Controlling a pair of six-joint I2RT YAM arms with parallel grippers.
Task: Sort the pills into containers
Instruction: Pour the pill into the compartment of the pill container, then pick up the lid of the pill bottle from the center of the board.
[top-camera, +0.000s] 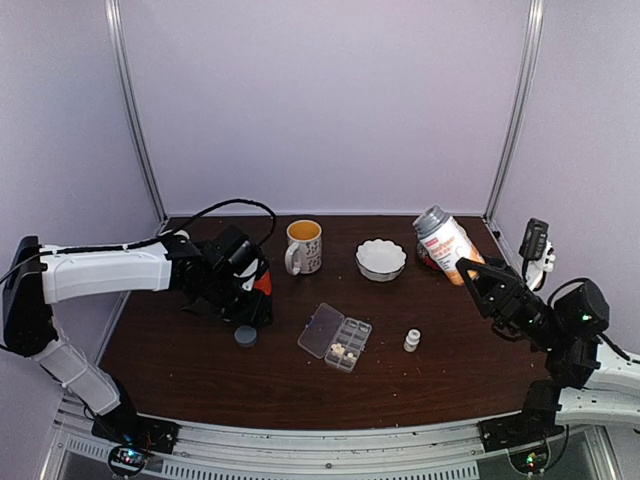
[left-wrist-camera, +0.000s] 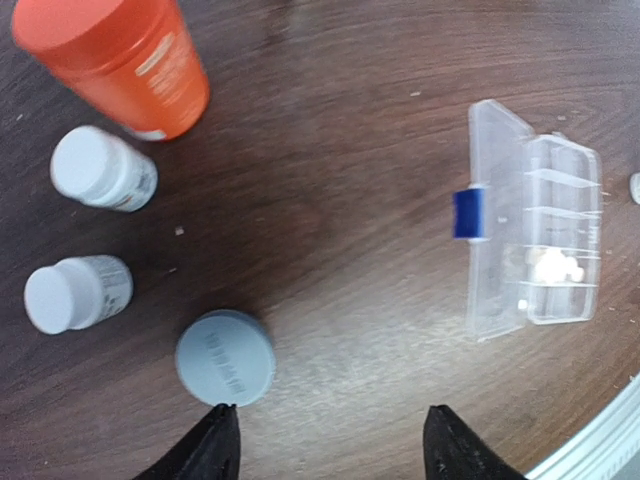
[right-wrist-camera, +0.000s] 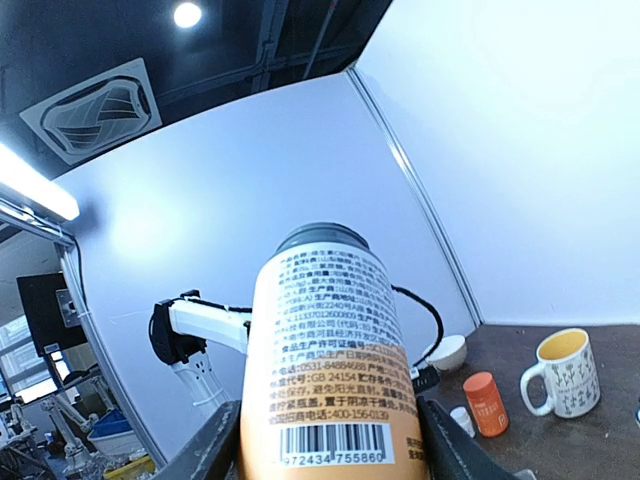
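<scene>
The left gripper (left-wrist-camera: 330, 432) is hanging low over the table (left-wrist-camera: 330, 200). Its two black fingers (left-wrist-camera: 222, 440) are standing wide apart, with nothing between them. A round grey cap (left-wrist-camera: 225, 358) is lying flat on the wood just past one finger. Farther out that way, two little white bottles (left-wrist-camera: 100, 168) and an orange bottle (left-wrist-camera: 120, 60) are standing close together.

The clear box (left-wrist-camera: 535, 240) is lying off to this gripper's right, with bare table in between. Its lid (left-wrist-camera: 495, 215) is lying open, and a few pale pills (left-wrist-camera: 555, 268) are sitting toward the box's near end (I cannot tell if they fill one little room or two). The box's long side is pointing away from the arms, a bit slanted.

The right gripper (right-wrist-camera: 330, 445) is squeezing a big bottle (right-wrist-camera: 325, 330) and holding it up in the air, well apart from the box. So the left arm is nearer the box, but I am guessing the right one is carrying more pills. The table's front edge (left-wrist-camera: 600, 430) is running near the box, so a push that way looks risky. A tiny white bottle (top-camera: 411, 341) is standing near the box, on its right.
</scene>
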